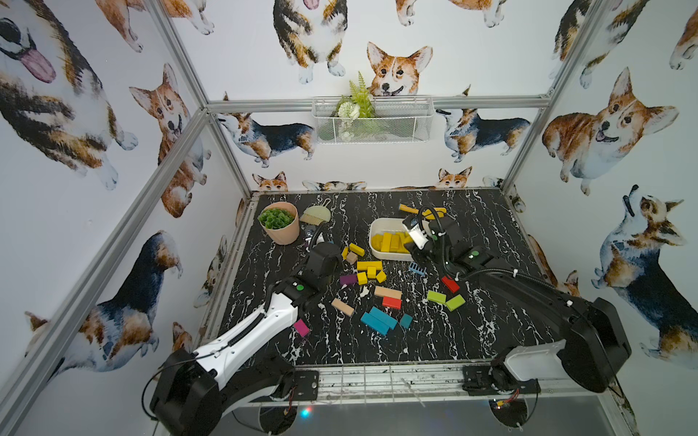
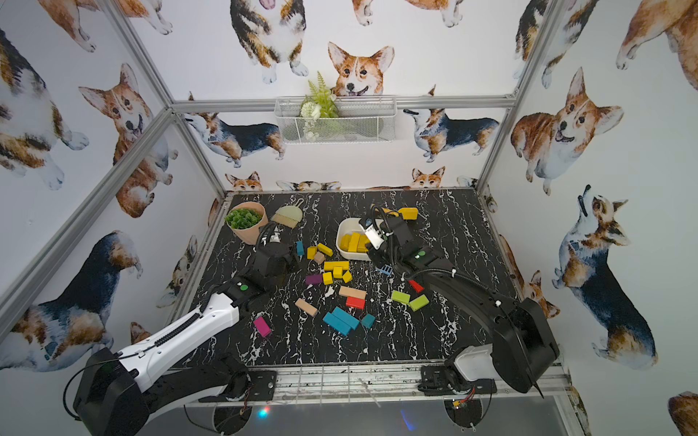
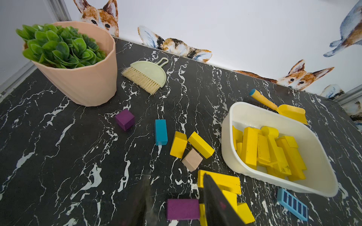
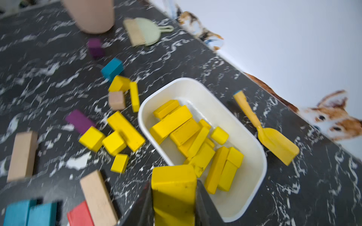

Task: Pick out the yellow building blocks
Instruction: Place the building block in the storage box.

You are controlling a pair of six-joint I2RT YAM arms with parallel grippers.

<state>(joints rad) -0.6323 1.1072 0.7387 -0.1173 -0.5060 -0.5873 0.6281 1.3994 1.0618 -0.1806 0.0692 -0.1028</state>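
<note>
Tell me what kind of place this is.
Probably a staged robot test cell, not a home. An aluminium frame carries corgi-print walls around a marble-pattern table. A left arm and a right arm are mounted at its front edge, and yellow building blocks fill a white bin.

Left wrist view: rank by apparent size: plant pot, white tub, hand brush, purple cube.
1. white tub and plant pot: look about alike, so not ranked against each other
2. hand brush
3. purple cube, smallest
</note>
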